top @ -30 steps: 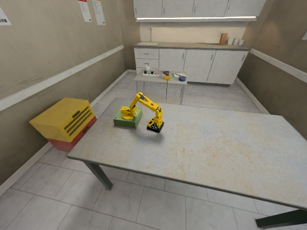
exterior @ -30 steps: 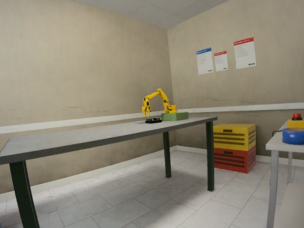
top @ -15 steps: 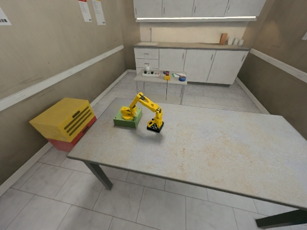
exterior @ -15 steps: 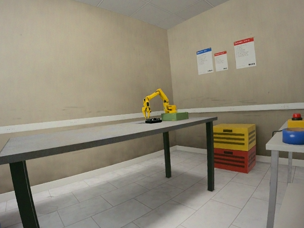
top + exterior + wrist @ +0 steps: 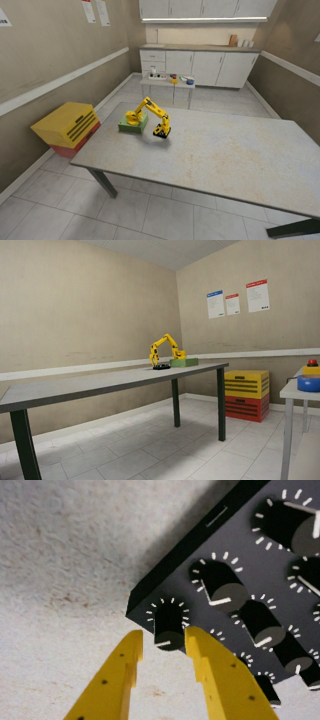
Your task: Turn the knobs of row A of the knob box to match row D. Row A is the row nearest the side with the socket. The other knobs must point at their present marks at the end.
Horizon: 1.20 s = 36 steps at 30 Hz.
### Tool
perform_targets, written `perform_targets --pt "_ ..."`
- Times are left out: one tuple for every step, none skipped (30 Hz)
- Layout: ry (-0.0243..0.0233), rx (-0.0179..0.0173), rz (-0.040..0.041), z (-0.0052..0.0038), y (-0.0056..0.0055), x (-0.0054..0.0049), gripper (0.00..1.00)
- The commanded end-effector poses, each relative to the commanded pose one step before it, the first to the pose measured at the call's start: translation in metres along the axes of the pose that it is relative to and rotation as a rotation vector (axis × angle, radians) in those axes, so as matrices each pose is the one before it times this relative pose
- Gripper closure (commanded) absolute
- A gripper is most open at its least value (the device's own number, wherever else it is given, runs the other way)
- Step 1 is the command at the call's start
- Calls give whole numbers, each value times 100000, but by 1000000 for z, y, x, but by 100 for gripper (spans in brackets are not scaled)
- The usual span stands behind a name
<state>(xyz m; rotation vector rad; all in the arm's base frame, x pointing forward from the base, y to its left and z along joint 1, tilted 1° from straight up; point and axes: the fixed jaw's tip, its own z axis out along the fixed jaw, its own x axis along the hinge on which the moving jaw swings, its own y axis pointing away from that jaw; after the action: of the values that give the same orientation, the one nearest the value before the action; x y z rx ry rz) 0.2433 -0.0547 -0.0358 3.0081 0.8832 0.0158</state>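
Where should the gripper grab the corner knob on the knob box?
Grip the corner knob by its round side wall, one finger on each side, coming down along its axis. It is a short upright cylinder at the knob box corner; the gripper is narrow and empty, so open wider first.

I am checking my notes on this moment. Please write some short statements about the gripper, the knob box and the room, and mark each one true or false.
1. The gripper grips nothing; its fingers are nearly closed. True.
2. The corner knob lies beyond the fingertips. True.
3. The knob box is white. False: it is black, with white tick marks.
4. The arm stands on a green base. True.
5. The yellow and red crate rests on the table. False: it stands on the floor beside it.
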Motion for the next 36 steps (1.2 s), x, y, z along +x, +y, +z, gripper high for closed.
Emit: perform_targets --pt "-1381 1494 172 6453 -1557 -4199 90" --pt "0 0 0 54 1 -5 90" --pt "0 0 0 6 0 0 90" --pt "0 0 0 0 0 0 90" --pt "0 0 0 0 0 0 90" --pt "-2 1 0 16 -10 -4 90" --pt "0 0 0 73 -35 -29 90" --pt "0 0 0 177 -81 -75 90" --pt "0 0 0 293 -133 -121 90" --pt "0 0 0 397 -185 -167 90" --pt "0 0 0 488 -231 -207 90" --pt "0 -3 0 543 -254 -230 90" --pt "0 0 0 561 -266 -242 90" --pt "0 0 0 543 -260 -230 90" --pt "0 0 0 482 -237 -214 90" --pt "0 0 0 391 -191 -173 90" --pt "0 0 0 287 -145 -133 90" --pt "0 0 0 171 -81 -75 90" --pt "0 0 0 73 -41 -35 90" --pt "0 0 0 12 -6 -6 90" --pt "0 0 0 0 0 0 90" --pt "0 0 0 0 0 0 90" --pt "0 3 0 0 -4 4 90" --pt "0 -3 0 1 -42 0 90" --pt "0 0 0 2 -96 0 90" --pt "0 0 0 -3 -162 0 90" --pt "0 0 0 4 -216 6 90" --pt "0 0 0 -1 -270 -1 90" --pt "-3 0 0 -1 -300 -1 90" --pt "0 0 0 0 -312 -1 90" --pt "0 0 0 -1 -300 -1 90" --pt "0 0 0 -1 -270 -1 90" --pt "-3 0 0 4 -222 0 90" --pt "0 0 0 -3 -156 0 90" --pt "0 0 0 2 -102 0 90" --pt "0 0 0 1 -36 -6 90"
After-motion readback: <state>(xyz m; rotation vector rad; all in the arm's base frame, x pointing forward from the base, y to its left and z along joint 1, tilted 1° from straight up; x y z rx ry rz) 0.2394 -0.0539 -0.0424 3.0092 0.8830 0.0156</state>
